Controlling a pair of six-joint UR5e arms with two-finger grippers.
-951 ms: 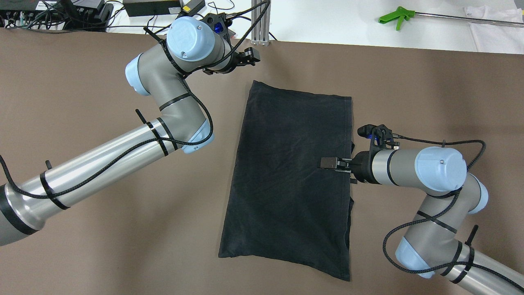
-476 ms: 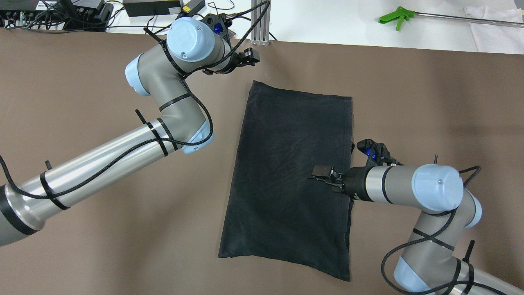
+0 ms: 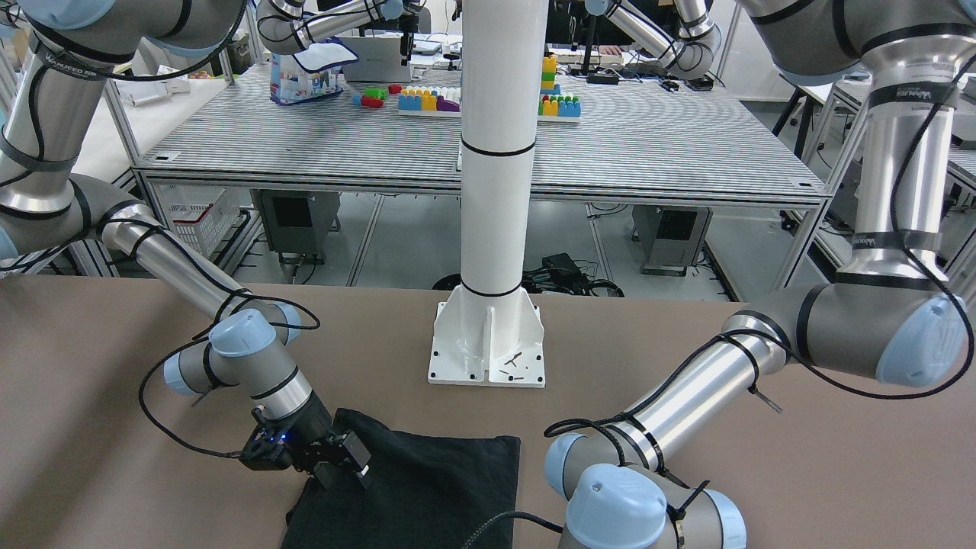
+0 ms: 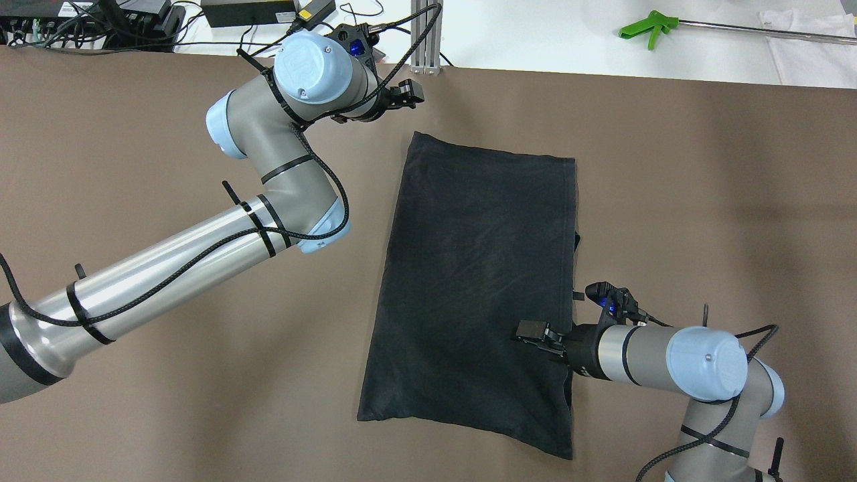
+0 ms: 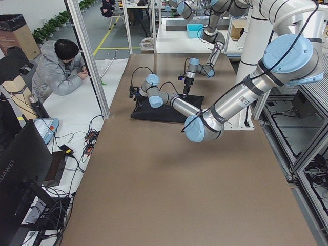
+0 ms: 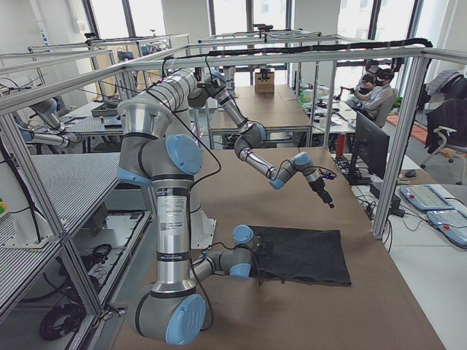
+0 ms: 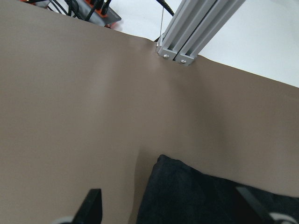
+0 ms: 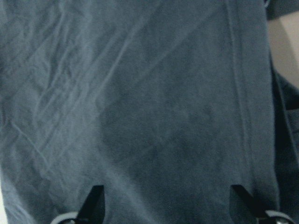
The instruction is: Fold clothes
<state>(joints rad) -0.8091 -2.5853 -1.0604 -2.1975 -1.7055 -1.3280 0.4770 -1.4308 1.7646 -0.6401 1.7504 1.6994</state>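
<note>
Black garment (image 4: 475, 281) lies spread flat and unheld on the brown table (image 4: 134, 167).

The left pincer (image 4: 406, 94) hangs above the table with its fingers (image 7: 93, 205) spread wide and nothing between them. The garment's far corner lies just below and ahead of it, framed between the two fingertips in the wrist view and apart from both. From there the garment runs as a rough rectangle with light creases toward the right pincer (image 4: 532, 331). That pincer sits over the cloth's edge on its own side, toward the near corner. Its fingers (image 8: 96, 198) are also spread wide, cloth fills the view beneath them, and a hem seam runs just inside one fingertip. Whether the tips touch the fabric cannot be told.
</note>
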